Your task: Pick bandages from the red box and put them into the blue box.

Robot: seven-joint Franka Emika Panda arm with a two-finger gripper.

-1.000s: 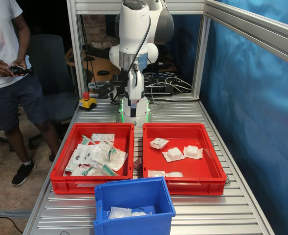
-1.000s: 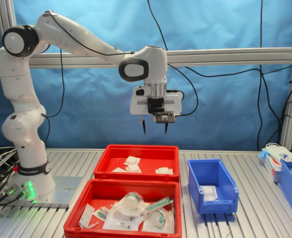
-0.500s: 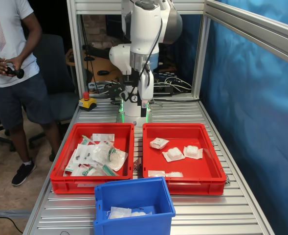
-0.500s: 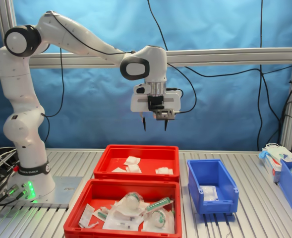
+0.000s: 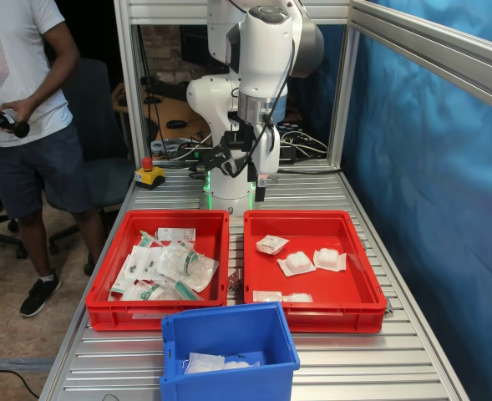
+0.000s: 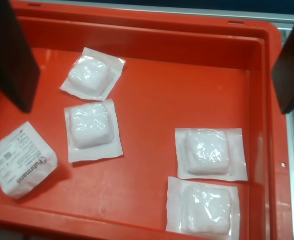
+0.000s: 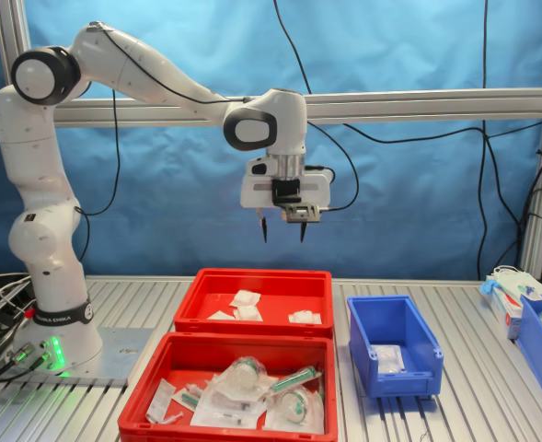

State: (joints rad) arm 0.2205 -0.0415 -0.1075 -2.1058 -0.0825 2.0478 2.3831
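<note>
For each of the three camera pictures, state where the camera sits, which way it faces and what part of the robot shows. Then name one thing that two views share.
First exterior view: beyond the table's end, facing the arm's base across the blue box; the arm's front and gripper show.
Second exterior view: beside the table, side-on; the whole arm shows, its gripper open above the red box.
Wrist view: on the wrist, looking down into the red box at five bandages; only two dark fingers show.
Shared: the red box appears in all three views.
</note>
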